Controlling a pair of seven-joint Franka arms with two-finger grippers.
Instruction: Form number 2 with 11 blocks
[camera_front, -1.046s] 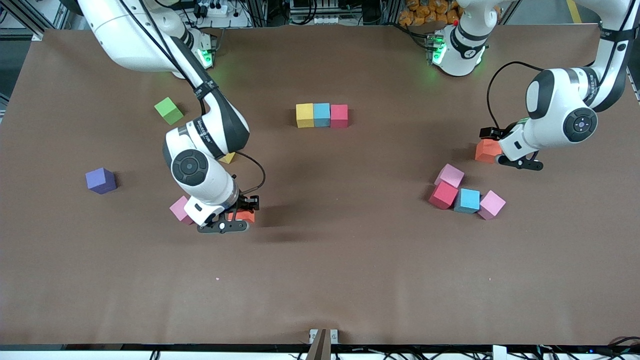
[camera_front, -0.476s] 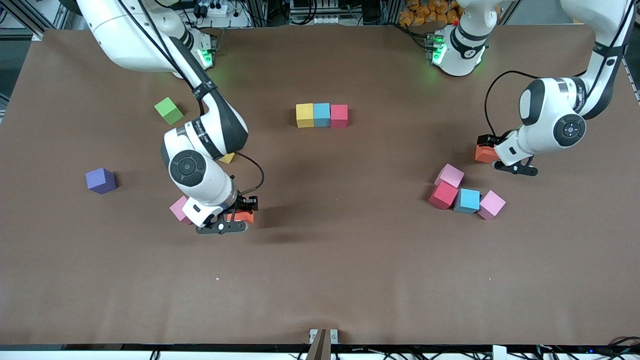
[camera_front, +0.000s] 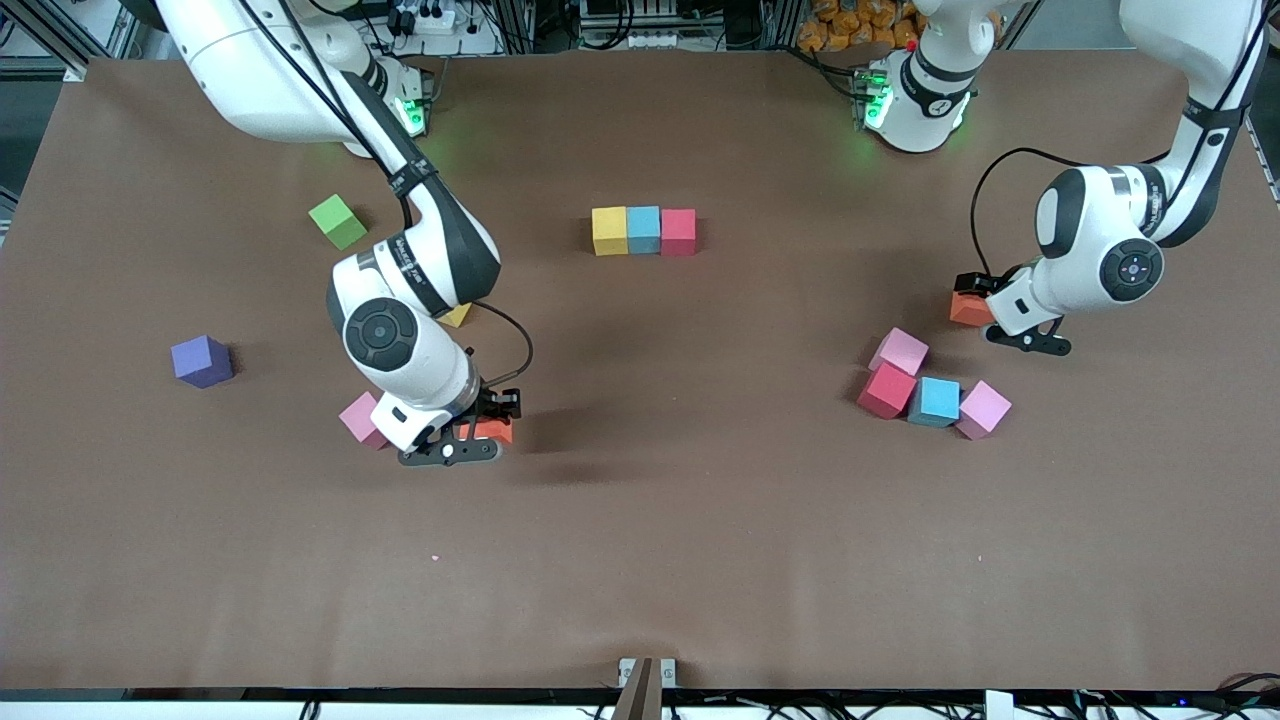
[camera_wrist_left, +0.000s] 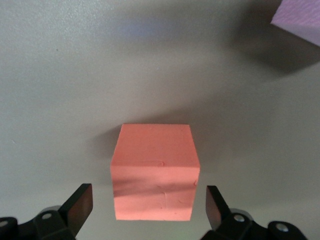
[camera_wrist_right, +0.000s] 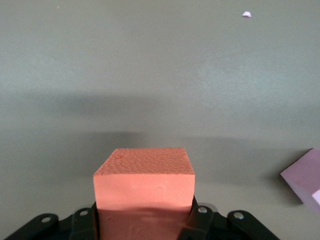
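A wide table (camera_front: 640, 560) covered in plain matte brown sheeting fills nearly everything, lit evenly from above with soft shadows. Along its edge farthest from the front camera stand aluminium frame rails, tangled black cables and a white power strip (camera_front: 425, 20). A heap of orange items (camera_front: 850, 22) sits there too. A small metal bracket (camera_front: 646, 672) is clamped at the nearest edge.

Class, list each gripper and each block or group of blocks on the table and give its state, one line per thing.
right gripper: shut on orange block
left gripper: open, straddling second orange block, not gripping
row of three blocks: touching, placed
cluster of four blocks: loose, touching
purple block: loose
lime-green cube: loose
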